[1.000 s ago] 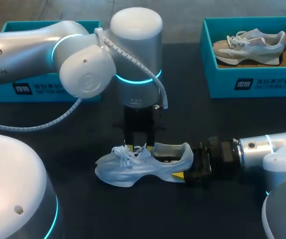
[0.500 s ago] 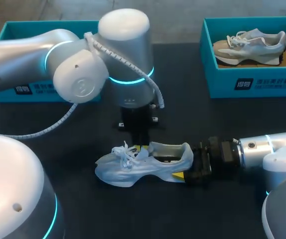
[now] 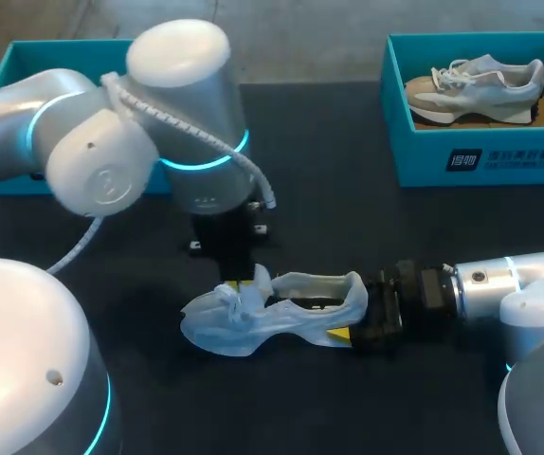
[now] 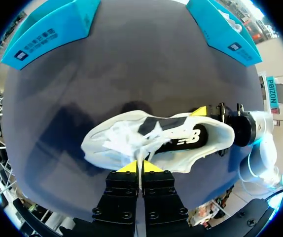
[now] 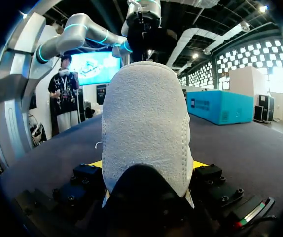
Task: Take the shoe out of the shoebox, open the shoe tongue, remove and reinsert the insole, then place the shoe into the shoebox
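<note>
Shoe (image 3: 281, 318) rests on table (image 3: 348, 227), right tool (image 5: 146, 165) clamping its heel, left tool (image 4: 139, 167) pinching its tongue (image 3: 262, 281).

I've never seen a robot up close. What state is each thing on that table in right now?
White shoe: out of its box, upright on the table, held at both ends.
Left arm: jaws shut on the shoe at the laces and tongue.
Right arm: jaws shut on the shoe's heel.
Right shoebox: open, grey shoe lying inside.
Left shoebox: open, inside hidden.
</note>
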`<state>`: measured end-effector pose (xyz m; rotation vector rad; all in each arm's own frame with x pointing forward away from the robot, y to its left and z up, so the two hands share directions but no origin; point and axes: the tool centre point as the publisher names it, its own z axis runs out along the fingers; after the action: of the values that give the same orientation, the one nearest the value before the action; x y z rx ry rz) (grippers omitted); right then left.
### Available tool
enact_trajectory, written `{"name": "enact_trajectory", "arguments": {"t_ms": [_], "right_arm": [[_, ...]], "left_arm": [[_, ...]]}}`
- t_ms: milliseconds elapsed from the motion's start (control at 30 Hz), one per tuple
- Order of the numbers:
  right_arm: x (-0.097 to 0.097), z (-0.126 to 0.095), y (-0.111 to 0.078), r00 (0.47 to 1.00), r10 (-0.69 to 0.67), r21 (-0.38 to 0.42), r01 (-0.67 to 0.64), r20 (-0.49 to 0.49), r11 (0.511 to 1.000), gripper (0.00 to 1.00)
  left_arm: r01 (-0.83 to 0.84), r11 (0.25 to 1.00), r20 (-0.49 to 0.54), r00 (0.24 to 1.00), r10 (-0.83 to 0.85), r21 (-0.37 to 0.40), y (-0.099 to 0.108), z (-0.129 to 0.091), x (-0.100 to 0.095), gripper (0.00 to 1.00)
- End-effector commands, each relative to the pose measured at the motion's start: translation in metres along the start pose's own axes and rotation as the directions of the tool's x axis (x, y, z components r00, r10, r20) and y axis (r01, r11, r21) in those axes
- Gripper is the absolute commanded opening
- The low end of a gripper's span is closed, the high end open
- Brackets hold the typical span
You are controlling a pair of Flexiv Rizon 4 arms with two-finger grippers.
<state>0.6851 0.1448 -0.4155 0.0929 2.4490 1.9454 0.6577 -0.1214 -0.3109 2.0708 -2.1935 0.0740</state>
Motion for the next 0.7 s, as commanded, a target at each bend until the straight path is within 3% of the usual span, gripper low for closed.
{"name": "enact_trajectory", "arguments": {"t_ms": [33, 333, 700], "right_arm": [[0.001, 0.0, 0.001, 1.0, 0.001, 0.003, -0.001, 0.005, 1.0, 0.0], [0.001, 0.0, 0.001, 1.0, 0.001, 0.003, -0.001, 0.005, 1.0, 0.0], [0.001, 0.0, 0.001, 1.0, 0.001, 0.003, -0.001, 0.005, 1.0, 0.0]], "left_arm": [[0.019, 1.0, -0.126, 0.992, -0.017, 0.016, 0.008, -0.001, -0.03, 0.0], [0.078, 0.997, -0.16, 0.984, -0.082, -0.026, -0.003, 0.021, -0.051, 0.0], [0.08, 0.996, -0.173, 0.981, -0.087, -0.049, 0.005, 0.035, -0.065, 0.0]]}}
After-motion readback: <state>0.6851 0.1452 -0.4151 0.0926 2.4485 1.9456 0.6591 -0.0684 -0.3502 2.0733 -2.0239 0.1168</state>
